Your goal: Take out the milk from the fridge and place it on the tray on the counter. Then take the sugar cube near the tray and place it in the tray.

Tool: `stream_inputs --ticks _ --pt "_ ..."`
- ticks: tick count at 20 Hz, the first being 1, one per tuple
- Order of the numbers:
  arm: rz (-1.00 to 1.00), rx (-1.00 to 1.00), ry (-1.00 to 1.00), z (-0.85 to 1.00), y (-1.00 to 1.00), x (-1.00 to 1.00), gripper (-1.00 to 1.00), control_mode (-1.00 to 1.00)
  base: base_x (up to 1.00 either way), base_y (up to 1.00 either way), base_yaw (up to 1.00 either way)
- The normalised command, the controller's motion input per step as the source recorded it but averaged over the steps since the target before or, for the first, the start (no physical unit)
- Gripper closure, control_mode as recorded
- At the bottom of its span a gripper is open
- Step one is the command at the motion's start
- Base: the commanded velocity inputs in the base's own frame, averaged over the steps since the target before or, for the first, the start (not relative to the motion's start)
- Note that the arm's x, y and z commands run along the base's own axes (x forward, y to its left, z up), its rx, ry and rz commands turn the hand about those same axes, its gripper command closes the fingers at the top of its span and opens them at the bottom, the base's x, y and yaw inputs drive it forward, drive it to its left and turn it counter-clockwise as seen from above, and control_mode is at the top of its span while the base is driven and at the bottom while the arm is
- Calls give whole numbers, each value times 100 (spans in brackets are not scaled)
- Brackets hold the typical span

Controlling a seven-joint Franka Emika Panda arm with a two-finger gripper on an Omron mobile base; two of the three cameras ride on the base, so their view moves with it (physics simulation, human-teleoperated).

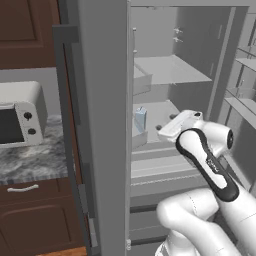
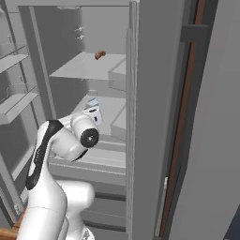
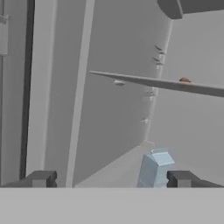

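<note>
The fridge (image 1: 107, 125) holds the milk (image 3: 154, 169) at 5 o'clock; the gripper (image 3: 113, 179) is spread, empty.

A white microwave (image 1: 19, 116) sits left under a dark wall cabinet (image 1: 27, 32); a small brown item (image 2: 99, 55) rests high up.

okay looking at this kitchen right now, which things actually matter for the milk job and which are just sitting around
Part of the job:
- milk, on a middle shelf of the fridge, which stands open
- gripper, open and short of the carton
- counter

Just lying about:
- microwave on the counter
- small brown item on the upper shelf
</note>
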Motion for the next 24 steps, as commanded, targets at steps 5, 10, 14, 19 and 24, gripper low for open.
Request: stream_inputs --ticks 5,10,14,19,24 --pt "0 0 0 -8 18 33 -100 -100 0 0 0" --pt "2 0 0 -13 2 42 -100 -100 0 0 0" --pt "7 0 -6 -5 0 16 -100 -100 0 0 0" --pt "6 0 -2 -7 -2 38 -100 -100 0 0 0" --pt "7 2 0 -4 -14 32 -100 -100 0 0 0"
